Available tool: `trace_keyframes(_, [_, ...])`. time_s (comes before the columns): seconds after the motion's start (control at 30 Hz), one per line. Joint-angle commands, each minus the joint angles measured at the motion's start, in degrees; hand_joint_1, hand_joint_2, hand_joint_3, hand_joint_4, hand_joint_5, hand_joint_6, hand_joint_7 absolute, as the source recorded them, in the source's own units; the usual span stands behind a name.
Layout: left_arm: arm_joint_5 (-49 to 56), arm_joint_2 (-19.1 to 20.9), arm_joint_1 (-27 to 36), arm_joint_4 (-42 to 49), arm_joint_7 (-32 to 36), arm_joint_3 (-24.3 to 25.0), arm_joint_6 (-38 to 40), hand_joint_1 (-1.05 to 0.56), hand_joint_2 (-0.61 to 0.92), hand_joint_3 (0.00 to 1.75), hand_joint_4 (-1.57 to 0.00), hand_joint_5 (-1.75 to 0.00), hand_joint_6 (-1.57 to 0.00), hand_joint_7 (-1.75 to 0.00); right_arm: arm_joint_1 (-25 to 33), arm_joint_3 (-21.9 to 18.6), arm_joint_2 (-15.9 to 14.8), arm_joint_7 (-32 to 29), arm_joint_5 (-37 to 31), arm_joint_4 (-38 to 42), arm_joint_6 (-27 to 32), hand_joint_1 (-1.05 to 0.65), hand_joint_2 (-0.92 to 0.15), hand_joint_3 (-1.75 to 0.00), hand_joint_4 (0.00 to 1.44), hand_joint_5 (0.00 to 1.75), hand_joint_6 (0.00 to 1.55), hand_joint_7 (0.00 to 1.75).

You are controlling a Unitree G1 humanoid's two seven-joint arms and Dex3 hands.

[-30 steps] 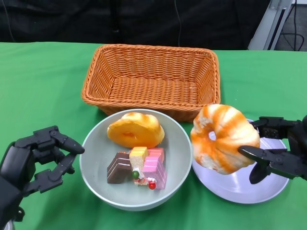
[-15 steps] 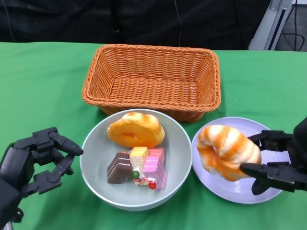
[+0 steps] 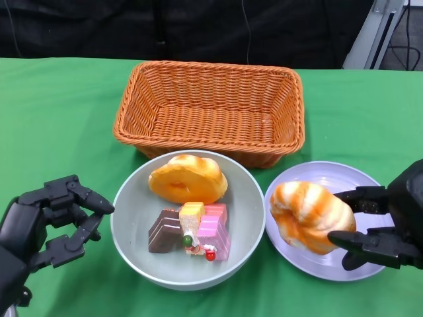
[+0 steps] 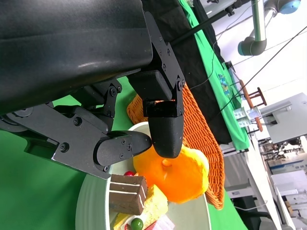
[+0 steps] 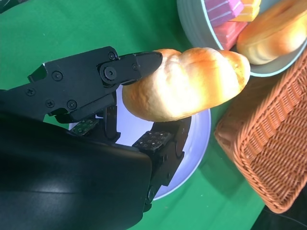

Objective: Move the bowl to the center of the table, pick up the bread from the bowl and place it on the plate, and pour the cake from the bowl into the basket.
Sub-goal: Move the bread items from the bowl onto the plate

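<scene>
- Right hand [image 3: 386, 228] pinches the ring-shaped bread [image 3: 310, 214] low over the plate [image 3: 344, 264]; it could roll off if let go tilted.
- Left hand [image 3: 46, 221], fingers closed and empty, sits beside the bowl [image 3: 129, 251].

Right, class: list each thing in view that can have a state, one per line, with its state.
Orange wicker basket: empty.
Grey-green bowl: holds round orange bread and cake slices.
Twisted orange-white bread: gripped over the plate.
Pale lilac plate: otherwise bare.
Left hand: closed.
Right hand: gripping bread.
</scene>
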Motion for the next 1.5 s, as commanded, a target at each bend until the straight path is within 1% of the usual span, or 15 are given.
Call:
trace_keyframes(0.03, [-0.27,0.95,-0.03,0.19,-0.07,0.19,-0.03,-0.12,0.72,0.66,-0.81,-1.43,-0.87,-1.05,-0.56,-0.06,-0.91,-1.11,-0.89,0.54,0.27,-0.27,-0.92,-0.29,0.86,0.97,0.83,0.17])
trace_keyframes(0.13, [-0.20,1.04,0.07,0.12,-0.10,0.19,-0.09,-0.12,0.71,0.66,-0.81,-1.43,-0.87,-1.05,-0.96,0.20,-0.98,-1.68,-1.10,1.23,0.71,-0.28,-0.92,-0.29,0.87,0.95,0.83,0.16])
trace_keyframes(0.2, [-0.14,1.18,0.16,0.13,-0.23,0.18,-0.27,-0.12,0.72,0.66,-0.81,-1.43,-0.87,-1.05,-1.54,0.46,-0.96,-2.28,-1.59,2.25,1.42,-0.29,-0.92,-0.30,0.94,0.84,0.81,0.09])
trace_keyframes(0.3, [-0.41,1.23,0.01,0.79,-0.56,0.28,-0.93,-0.12,0.72,0.65,-0.81,-1.43,-0.86,-1.05,-2.06,0.42,-0.57,-2.93,-2.00,3.50,1.97,-0.30,-0.92,-0.30,0.98,0.77,0.78,0.05])
trace_keyframes(0.43, [-0.08,1.29,0.07,0.66,-0.30,0.23,-0.81,-0.13,0.73,0.63,-0.81,-1.43,-0.86,-1.05,-2.40,0.34,-0.36,-3.38,-2.12,4.71,1.89,-0.31,-0.92,-0.30,0.99,0.72,0.75,0.02])
trace_keyframes(0.57, [-0.01,1.30,0.07,0.45,-0.23,0.16,-0.44,-0.12,0.74,0.63,-0.81,-1.42,-0.87,-1.05,-2.80,0.58,-0.52,-3.69,-2.40,6.40,1.18,-0.33,-0.92,-0.30,0.99,0.70,0.76,0.02])
trace_keyframes(0.67, [-0.47,1.15,0.07,0.52,-0.56,0.13,-0.60,-0.10,0.74,0.63,-0.81,-1.42,-0.87,-1.05,-3.19,1.62,-1.13,-3.90,-3.45,6.69,1.71,-0.36,-0.92,-0.28,1.01,0.63,0.69,0.00])
trace_keyframes(0.73, [-0.20,1.19,0.09,0.61,-0.48,0.03,-0.78,-0.11,0.75,0.62,-0.81,-1.42,-0.86,-1.05,-3.27,2.51,-1.51,-4.09,-4.47,6.42,1.95,-0.36,-0.92,-0.27,1.03,0.50,0.53,0.00])
trace_keyframes(0.8, [0.13,1.23,0.13,0.70,-0.32,-0.06,-1.02,-0.11,0.75,0.62,-0.81,-1.42,-0.86,-1.05,-3.05,3.20,-1.95,-4.04,-5.26,6.18,1.33,-0.36,-0.92,-0.26,1.05,0.43,0.42,0.00])
trace_keyframes(0.87, [0.30,1.26,0.15,0.71,-0.18,-0.12,-1.11,-0.12,0.75,0.62,-0.81,-1.42,-0.87,-1.05,-2.84,3.42,-2.13,-3.91,-5.60,6.12,0.73,-0.35,-0.92,-0.25,1.06,0.40,0.38,0.00])
trace_keyframes(1.0, [0.59,1.25,0.25,0.65,0.04,-0.33,-0.99,-0.12,0.75,0.61,-0.81,-1.42,-0.86,-1.05,-1.59,5.07,-3.81,-3.34,-7.31,6.06,-4.31,-0.37,-0.92,-0.20,1.10,0.32,0.21,0.00])
trace_keyframes(1.13, [1.21,1.39,0.43,0.25,0.55,-0.50,-0.45,-0.13,0.74,0.61,-0.80,-1.42,-0.87,-1.06,-0.73,5.60,-4.48,-2.87,-7.74,6.81,-8.55,-0.39,-0.92,-0.16,1.11,0.29,0.10,0.00])
trace_keyframes(1.33, [1.54,1.44,0.41,0.51,0.60,-0.56,-0.85,-0.13,0.74,0.62,-0.80,-1.42,-0.86,-1.08,-0.60,6.80,-4.85,-2.07,-9.74,6.45,-8.76,-0.39,-0.92,-0.15,1.11,0.26,0.06,0.00])
trace_keyframes(1.43, [1.48,1.38,0.43,0.48,0.45,-0.54,-0.65,-0.13,0.73,0.62,-0.80,-1.42,-0.86,-1.08,-0.43,7.95,-5.57,-2.39,-11.75,6.32,-9.63,-0.40,-0.92,-0.14,1.10,0.24,0.07,0.01])
trace_keyframes(1.5, [1.22,1.32,0.54,0.14,0.26,-0.57,-0.23,-0.13,0.73,0.62,-0.80,-1.42,-0.86,-1.08,-0.39,10.03,-6.97,-2.76,-15.20,5.70,-9.62,-0.41,-0.92,-0.13,1.10,0.23,0.08,0.01])
